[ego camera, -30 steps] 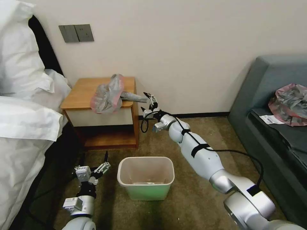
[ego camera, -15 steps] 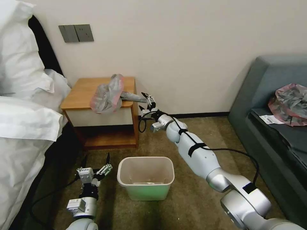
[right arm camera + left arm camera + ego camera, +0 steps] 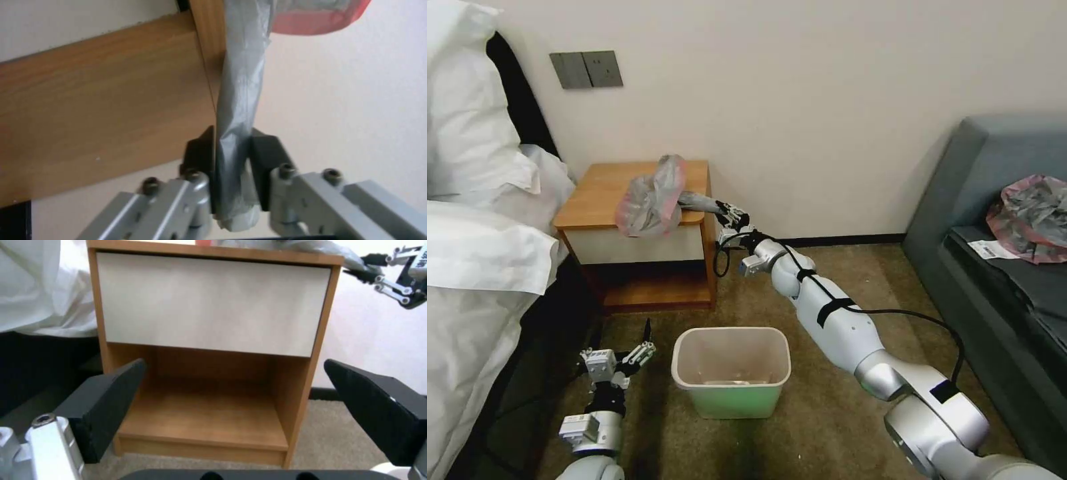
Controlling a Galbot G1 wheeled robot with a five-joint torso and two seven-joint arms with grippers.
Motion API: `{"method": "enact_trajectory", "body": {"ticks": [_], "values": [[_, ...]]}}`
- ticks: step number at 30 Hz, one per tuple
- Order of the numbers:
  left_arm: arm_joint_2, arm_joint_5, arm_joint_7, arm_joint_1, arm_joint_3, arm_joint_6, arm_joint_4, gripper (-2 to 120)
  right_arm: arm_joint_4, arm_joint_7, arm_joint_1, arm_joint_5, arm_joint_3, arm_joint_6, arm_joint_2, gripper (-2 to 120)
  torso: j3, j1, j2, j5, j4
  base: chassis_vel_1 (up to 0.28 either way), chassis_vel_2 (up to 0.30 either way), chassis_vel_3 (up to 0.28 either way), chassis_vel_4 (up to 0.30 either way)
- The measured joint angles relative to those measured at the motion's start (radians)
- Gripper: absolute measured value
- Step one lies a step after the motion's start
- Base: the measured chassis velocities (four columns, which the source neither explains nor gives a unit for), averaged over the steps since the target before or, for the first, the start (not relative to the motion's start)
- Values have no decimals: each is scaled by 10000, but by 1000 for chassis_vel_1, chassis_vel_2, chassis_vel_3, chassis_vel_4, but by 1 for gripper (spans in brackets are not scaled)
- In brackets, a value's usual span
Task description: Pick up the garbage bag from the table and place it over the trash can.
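Right gripper (image 3: 232, 156) pinches the twisted tail of the garbage bag (image 3: 650, 193) between its pads. Bag's long axis runs straight out from the jaws, over the table (image 3: 597, 193) edge. Left gripper (image 3: 231, 413) gapes wide, low beside the trash can (image 3: 732, 370).

Open brown carpet (image 3: 800, 293) lies between the small wooden nightstand with its orange-brown top (image 3: 604, 193) and the green rectangular plastic trash can (image 3: 732, 371) with its unblocked mouth, hemmed by the white-sheeted bed (image 3: 474, 267) on one side and the grey sofa (image 3: 994, 220) on the other.
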Motion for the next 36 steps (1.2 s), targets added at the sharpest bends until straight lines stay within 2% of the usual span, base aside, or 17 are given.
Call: {"method": "enact_trajectory", "body": {"ticks": [1, 4, 14, 19, 22, 23, 27, 28, 31, 33, 34, 36], "values": [[0, 0, 0, 0, 0, 0, 0, 100, 0, 0, 0, 0, 0, 0, 0, 14, 0, 0, 0, 0, 0, 0, 0, 0, 0], [-2, -4, -7, -3, -9, 6, 0, 100, -12, -16, 22, 15, 7, 44, -13, 0, 0, 0, 0, 0, 0, 0, 0, 0, 0], [-7, 0, -7, 12, -2, 8, 0, 100, -2, -21, 132, 125, 29, 44, 10, 0, 0, 0, 0, 0, 1, 0, 0, 0, 0], [29, -2, -7, 7, -43, 11, 43, 100, 538, -27, -172, 379, 67, 27, -164, 0, 1, 0, -1, 0, 2, 0, 0, 0, 0], [381, -210, -31, 6, -172, 60, 84, 100, 1850, -58, -870, 833, -64, -163, -688, 0, 0, -1, 0, 1, 2, 0, 0, 0, 0], [381, -210, -31, 6, -172, 60, 84, 100, 1850, -58, -870, 833, -64, -163, -688, 0, 0, -1, 0, 1, 2, 0, 0, 0, 0], [1044, -584, -67, -85, -284, 93, 290, 100, 3743, -216, -1835, 1310, -78, -322, -1389, 0, -1, -1, 0, 0, 2, 0, 0, 0, 0], [1044, -584, -67, -85, -284, 93, 290, 100, 3743, -216, -1835, 1310, -78, -322, -1389, 0, -1, -1, 0, 0, 2, 0, 0, 0, 0], [1220, -909, -78, -143, -370, 94, 331, 100, 5109, -355, -2767, 1606, -6, -427, -1909, 0, -1, -1, 0, 0, 1, 0, 0, 0, 0], [1222, -1015, -77, -135, -408, 95, 292, 100, 5434, -412, -3032, 1685, 16, -477, -2033, 0, 0, -1, 0, -1, 0, 0, 0, 0, 0], [1223, -1342, -38, -89, -507, 94, 107, 100, 6164, -527, -3670, 1910, 16, -626, -2301, 0, -1, -1, 1, 0, -2, 0, 0, 0, 0], [1252, -1651, 12, -25, -598, 115, -80, 100, 6618, -609, -4097, 2071, 2, -748, -2471, 0, -1, -1, 1, 2, 0, 0, 0, 0, 0]]}}
